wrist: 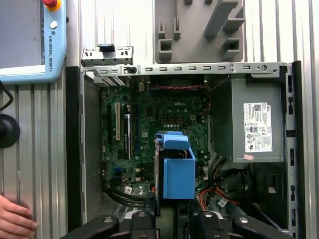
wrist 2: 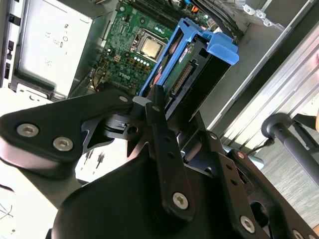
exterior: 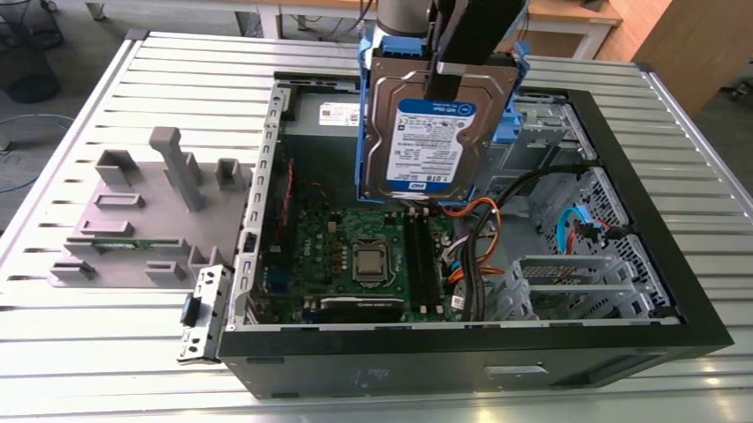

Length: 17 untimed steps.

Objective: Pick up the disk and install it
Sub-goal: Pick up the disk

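Observation:
The disk [exterior: 436,132], a silver-grey hard drive with a white-and-blue label in a blue carrier frame, hangs upright in the air above the open computer case [exterior: 659,264]. My gripper [exterior: 445,88] is shut on its upper end, with one black finger lying across the labelled face. In the second wrist view the disk [wrist 2: 192,64] juts out from my gripper [wrist 2: 164,107], and a black finger [wrist 2: 158,124] presses on its edge. In the first wrist view the disk's blue carrier [wrist: 178,177] hovers over the motherboard [wrist: 149,124], just beyond my gripper [wrist: 174,214].
Inside the case are the motherboard [exterior: 365,256], a grey power-supply box [wrist: 251,124], loose cables [exterior: 495,238] and a drive cage [exterior: 565,282]. A grey fixture with upright posts [exterior: 153,203] stands at the exterior view's left. A teach pendant [wrist: 30,45] and a person's hand [wrist: 12,219] lie beside the case.

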{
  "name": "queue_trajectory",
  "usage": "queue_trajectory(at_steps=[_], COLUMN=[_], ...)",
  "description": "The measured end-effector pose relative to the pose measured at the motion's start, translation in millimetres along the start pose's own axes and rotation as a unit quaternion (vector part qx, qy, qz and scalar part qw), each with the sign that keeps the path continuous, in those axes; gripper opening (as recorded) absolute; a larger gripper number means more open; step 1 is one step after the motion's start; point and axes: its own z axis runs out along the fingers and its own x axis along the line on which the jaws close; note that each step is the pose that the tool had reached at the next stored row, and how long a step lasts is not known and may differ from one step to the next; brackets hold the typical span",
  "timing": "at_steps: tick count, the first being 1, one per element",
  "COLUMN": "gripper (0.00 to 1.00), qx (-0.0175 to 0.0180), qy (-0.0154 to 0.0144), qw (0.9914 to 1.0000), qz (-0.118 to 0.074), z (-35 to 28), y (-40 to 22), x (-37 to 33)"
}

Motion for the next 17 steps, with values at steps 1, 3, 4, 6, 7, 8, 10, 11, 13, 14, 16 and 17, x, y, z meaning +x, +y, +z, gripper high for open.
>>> queue_trajectory(at_steps=[1,3,4,6,7,8,10,11,13,14,16,17], gripper=[0.35,0.35,0.35,0.35,0.35,0.35,0.35,0.35,0.35,0.35,0.35,0.35], qx=[0.0000,0.0000,0.0000,0.0000,0.0000,0.0000,0.0000,0.0000,0.0000,0.0000,0.0000,0.0000], qy=[0.0000,0.0000,0.0000,0.0000,0.0000,0.0000,0.0000,0.0000,0.0000,0.0000,0.0000,0.0000], qw=[1.00000,1.00000,1.00000,1.00000,1.00000,1.00000,1.00000,1.00000,1.00000,1.00000,1.00000,1.00000], qz=[0.000,0.000,0.000,0.000,0.000,0.000,0.000,0.000,0.000,0.000,0.000,0.000], z=[0.0,-0.1,-0.1,-0.1,-0.1,-0.1,-0.1,-0.1,-0.1,-0.1,-0.1,-0.1], y=[-1.0,-2.8,-3.4,-3.8,-4.0,-4.1,-4.1,-4.1,-4.1,-4.1,-4.1,-4.2], x=[0.0,-0.1,-0.1,-0.1,-0.2,-0.2,-0.2,-0.2,-0.2,-0.2,-0.2,-0.2])
